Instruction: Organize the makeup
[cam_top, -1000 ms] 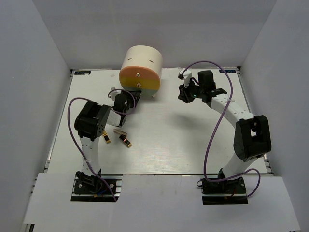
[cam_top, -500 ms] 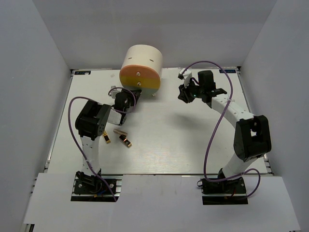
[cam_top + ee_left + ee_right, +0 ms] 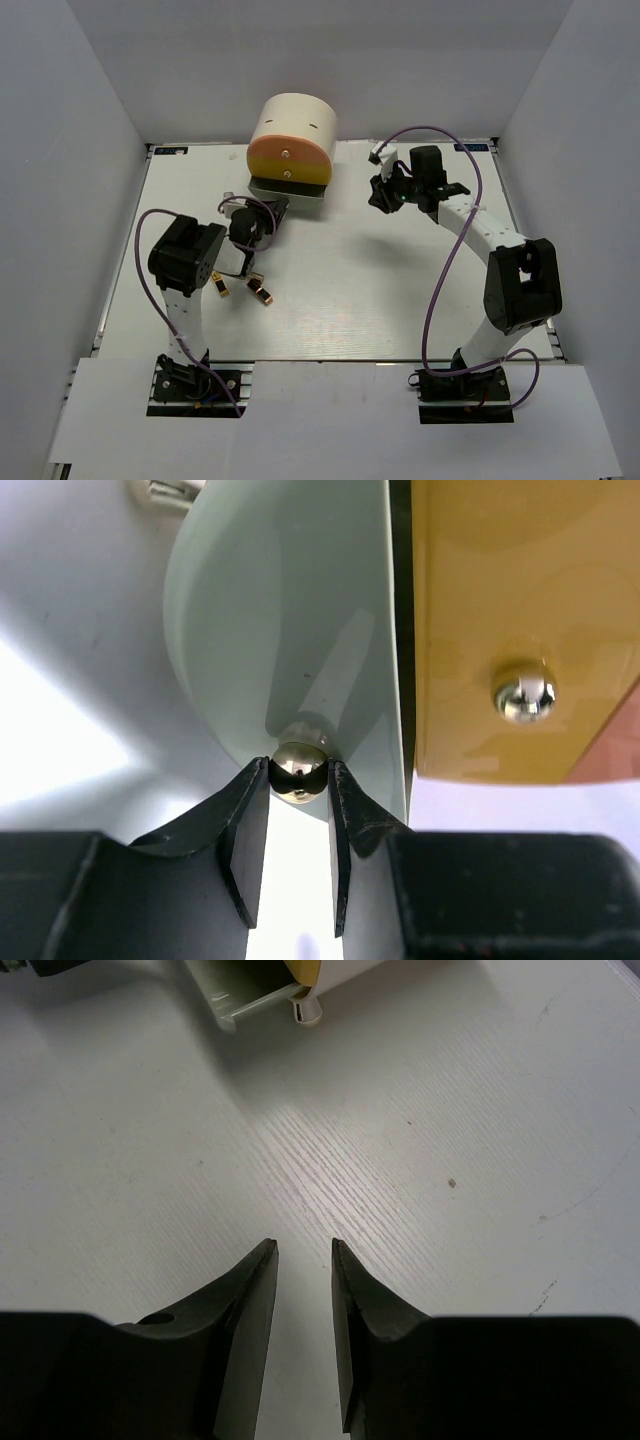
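The cream half-round box (image 3: pixel 292 128) stands at the back of the table. Its bottom drawer (image 3: pixel 290 190) is slid out toward me. My left gripper (image 3: pixel 272 208) is shut on that drawer's round metal knob (image 3: pixel 299 770), with the pale drawer front (image 3: pixel 290 630) behind it. Beside it is the yellow drawer (image 3: pixel 500 600) with its own knob (image 3: pixel 524 690), closed. Three gold lipsticks (image 3: pixel 222 288) (image 3: pixel 260 292) lie on the table by the left arm. My right gripper (image 3: pixel 380 196) hovers right of the box, open and empty (image 3: pixel 302 1245) above bare table.
A corner of the pulled-out drawer (image 3: pixel 250 985) and a box foot (image 3: pixel 310 1010) show at the top of the right wrist view. White walls close in the table (image 3: pixel 400 300) on three sides. The left arm's purple cable (image 3: pixel 150 250) loops at the left.
My left gripper closed on the knob and drew back toward me, sliding the bottom drawer out of the box. The right arm has not moved.
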Motion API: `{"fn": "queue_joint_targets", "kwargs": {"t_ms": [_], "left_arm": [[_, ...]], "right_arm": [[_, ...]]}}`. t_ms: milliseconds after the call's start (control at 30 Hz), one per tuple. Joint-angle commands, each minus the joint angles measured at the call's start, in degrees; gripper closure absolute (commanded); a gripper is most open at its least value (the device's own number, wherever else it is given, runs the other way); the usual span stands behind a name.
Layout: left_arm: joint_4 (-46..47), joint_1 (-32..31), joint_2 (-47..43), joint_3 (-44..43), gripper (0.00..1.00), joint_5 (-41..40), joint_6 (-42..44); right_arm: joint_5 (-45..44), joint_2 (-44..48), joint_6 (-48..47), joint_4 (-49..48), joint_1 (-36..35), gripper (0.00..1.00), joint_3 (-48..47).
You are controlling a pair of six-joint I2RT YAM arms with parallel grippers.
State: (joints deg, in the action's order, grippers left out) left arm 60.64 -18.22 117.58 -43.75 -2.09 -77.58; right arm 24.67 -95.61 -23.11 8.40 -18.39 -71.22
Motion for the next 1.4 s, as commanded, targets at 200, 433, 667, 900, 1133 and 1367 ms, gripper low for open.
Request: {"fn": "queue_joint_targets", "kwargs": {"t_ms": [200,433,667,900,1133,1367], "left_arm": [[-2.62,-0.24,-5.78,4.29,0.65,2.00,0.85],[-9.64,0.38,-10.87,2.09,0.29,5.52,2.86],[-34.23,0.38,-22.36,-2.13,0.31,7.71,10.60],[-54.72,0.38,-39.33,-0.63,0.87,2.97,20.26],[-83.54,1.43,-47.69,-2.93,1.00,0.53,23.71],[-101.32,1.43,-61.76,2.61,0.50,-11.08,19.66]], "right_arm": [[3.54,2.27,-1.23,-0.32,0.11,0.61,-1.11],[11.62,2.54,-5.53,3.54,-0.07,0.45,-1.64],[19.44,2.71,-10.28,7.50,-0.68,0.49,-1.73],[29.12,2.36,-23.01,15.32,-5.07,1.00,-1.73],[21.49,-1.67,-18.31,11.12,-18.94,0.95,-1.64],[6.73,-8.70,-1.53,-1.19,-29.06,0.57,-5.76]]}}
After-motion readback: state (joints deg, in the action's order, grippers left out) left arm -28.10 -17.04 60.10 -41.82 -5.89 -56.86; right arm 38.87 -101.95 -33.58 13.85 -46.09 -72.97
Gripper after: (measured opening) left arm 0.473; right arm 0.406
